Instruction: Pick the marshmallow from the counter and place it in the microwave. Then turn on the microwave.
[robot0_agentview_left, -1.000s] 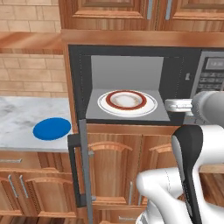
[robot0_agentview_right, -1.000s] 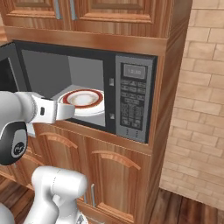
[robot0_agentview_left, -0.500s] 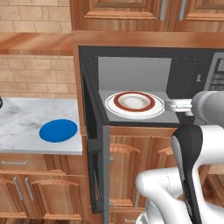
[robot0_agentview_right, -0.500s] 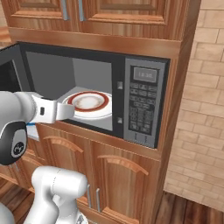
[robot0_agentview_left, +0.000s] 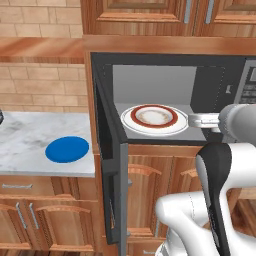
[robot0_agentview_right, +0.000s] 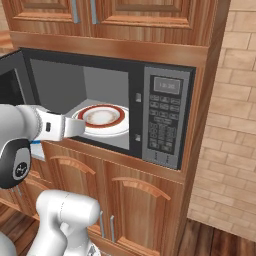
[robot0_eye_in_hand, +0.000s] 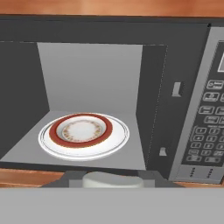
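Observation:
The microwave (robot0_agentview_left: 170, 85) stands open, its door (robot0_agentview_left: 112, 170) swung out to the left. Inside it sits a white red-rimmed plate (robot0_eye_in_hand: 83, 133). My gripper (robot0_eye_in_hand: 111, 178) hovers level with the front lip of the cavity, just right of the plate, and is shut on the white marshmallow (robot0_eye_in_hand: 111, 180), which shows between the finger tips. The gripper (robot0_agentview_left: 192, 120) reaches in from the right in the left base view and from the left in the right base view (robot0_agentview_right: 75, 129). The marble counter (robot0_agentview_left: 30, 150) lies left of the microwave.
A round blue plate (robot0_agentview_left: 67, 149) rests on the counter by the open door. The keypad (robot0_agentview_right: 162, 125) is on the microwave's right side. Wooden cabinets (robot0_agentview_right: 125, 210) run below and above it. A brick wall (robot0_agentview_right: 235, 125) stands to the right.
The whole picture has shifted a little to the right, so the base has moved. The gripper stays before the microwave opening with the marshmallow in it.

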